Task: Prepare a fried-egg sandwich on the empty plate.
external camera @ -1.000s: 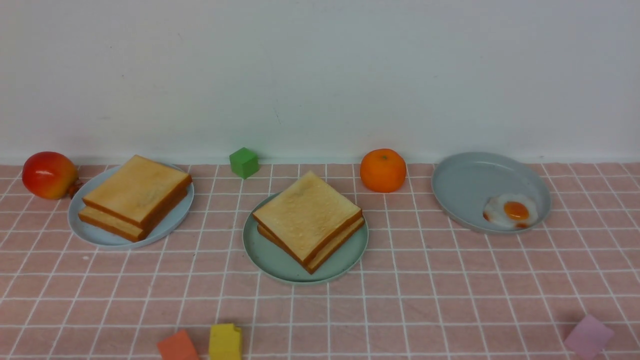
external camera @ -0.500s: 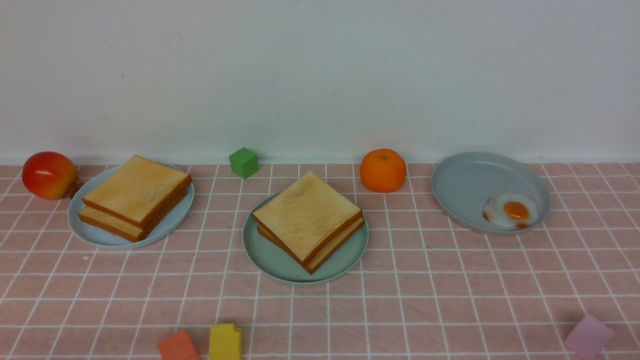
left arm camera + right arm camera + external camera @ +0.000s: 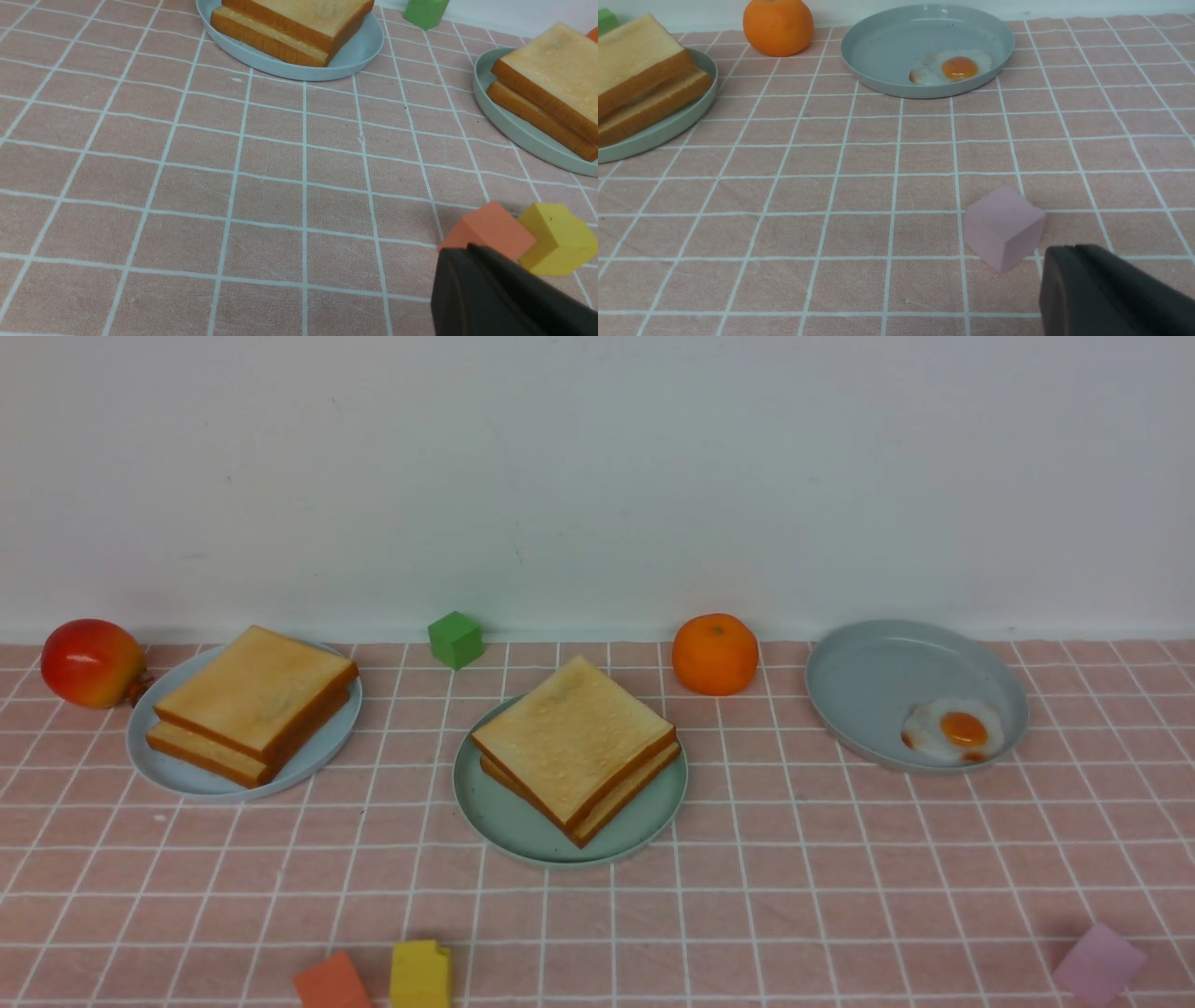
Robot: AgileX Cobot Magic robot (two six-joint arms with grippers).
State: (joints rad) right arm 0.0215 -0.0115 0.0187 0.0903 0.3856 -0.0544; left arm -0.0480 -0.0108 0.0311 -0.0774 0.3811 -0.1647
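**Sandwich stacked on the green plate**

The fried-egg sandwich (image 3: 576, 747) sits on the mint-green plate (image 3: 523, 829) at mid-bench. The left gripper (image 3: 472, 252) has its jaws clenched on nothing; the right gripper's (image 3: 1064, 254) jaws cannot be told.

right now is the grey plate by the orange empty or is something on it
Not empty. The grey plate holds one fried egg, lying flat near its front right rim; the rest of the plate is bare.

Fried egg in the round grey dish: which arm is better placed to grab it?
Right, probably. The white fried egg lies in the round grey dish on the robot's right; the right wrist view faces it, the left one doesn't show it.
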